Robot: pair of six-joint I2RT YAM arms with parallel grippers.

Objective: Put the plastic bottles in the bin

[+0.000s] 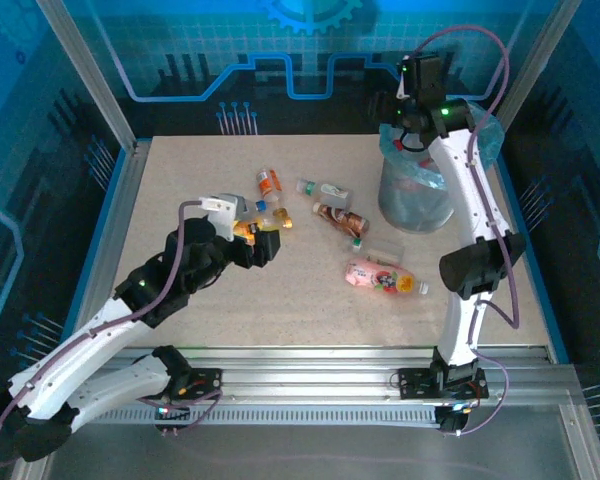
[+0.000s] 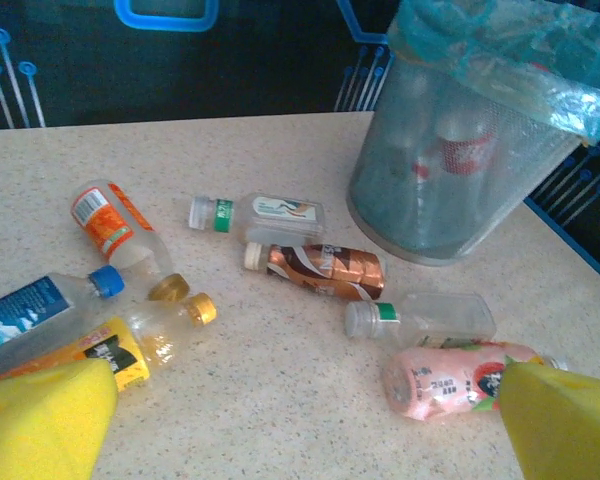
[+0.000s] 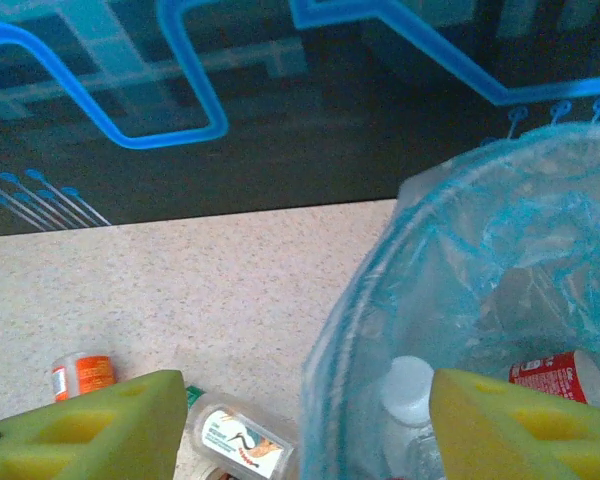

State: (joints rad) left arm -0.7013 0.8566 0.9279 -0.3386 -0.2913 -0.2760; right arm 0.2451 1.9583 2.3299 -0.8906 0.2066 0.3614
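Observation:
Several plastic bottles lie on the table left of the grey bin [image 1: 417, 195] with its light-blue bag. An orange-label bottle [image 2: 110, 220], a blue-label one [image 2: 35, 305] and a yellow-label one [image 2: 130, 345] lie at the left. A clear green-collared bottle [image 2: 270, 212], a brown one [image 2: 325, 268], another clear one [image 2: 430, 318] and a pink one [image 2: 455, 380] lie nearer the bin [image 2: 460, 150]. My left gripper [image 2: 310, 425] is open and high over the table near the yellow-label bottle [image 1: 250, 228]. My right gripper [image 3: 310, 430] is open above the bin's left rim [image 3: 365, 330], nothing between its pads.
Inside the bin lie a white-capped bottle [image 3: 410, 385] and a red-label bottle [image 3: 560, 375]. Metal frame posts and blue walls enclose the table [image 1: 180, 180]. Free tabletop lies at the back left and along the near edge.

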